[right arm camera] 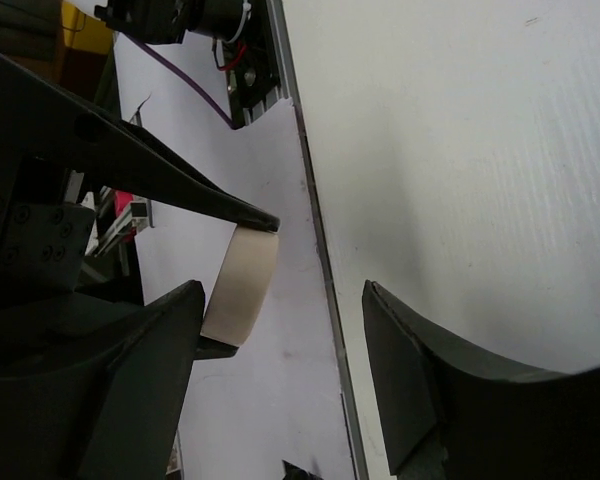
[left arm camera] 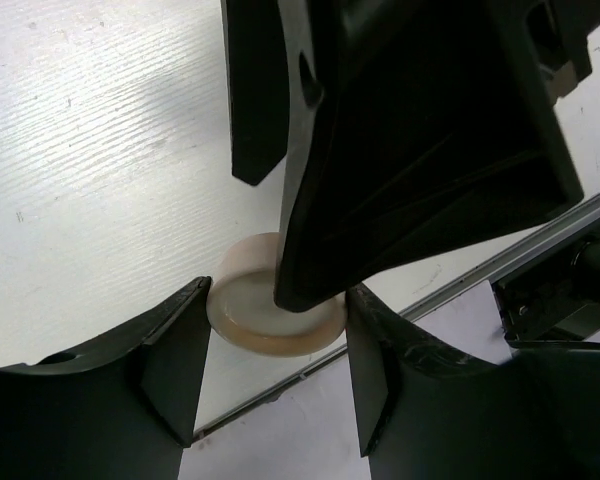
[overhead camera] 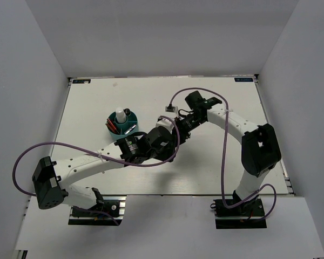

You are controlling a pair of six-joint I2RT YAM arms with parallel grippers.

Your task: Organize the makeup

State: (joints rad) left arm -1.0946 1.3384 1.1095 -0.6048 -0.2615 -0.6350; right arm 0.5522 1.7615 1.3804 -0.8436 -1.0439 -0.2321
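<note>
A small round cream-coloured jar [left arm camera: 255, 315] sits pinched between the fingertips of my left gripper [left arm camera: 277, 335], which is shut on its sides. In the right wrist view the jar [right arm camera: 240, 285] shows edge-on, just inside one finger of my right gripper [right arm camera: 280, 335]. That gripper is open, with a wide gap to its other finger. In the left wrist view its dark finger [left arm camera: 400, 150] overlaps the jar's top. From above, the two grippers meet at mid-table [overhead camera: 173, 135] and hide the jar. A white bottle [overhead camera: 120, 116] and thin pencils [overhead camera: 113, 127] stand in the teal holder [overhead camera: 130, 129].
A small square item [overhead camera: 169, 109], part of my right arm, lies just behind the grippers. Purple cables loop from both arms over the table. The table's near edge rail [right arm camera: 315, 250] runs below the grippers, and white walls enclose the left, back and right.
</note>
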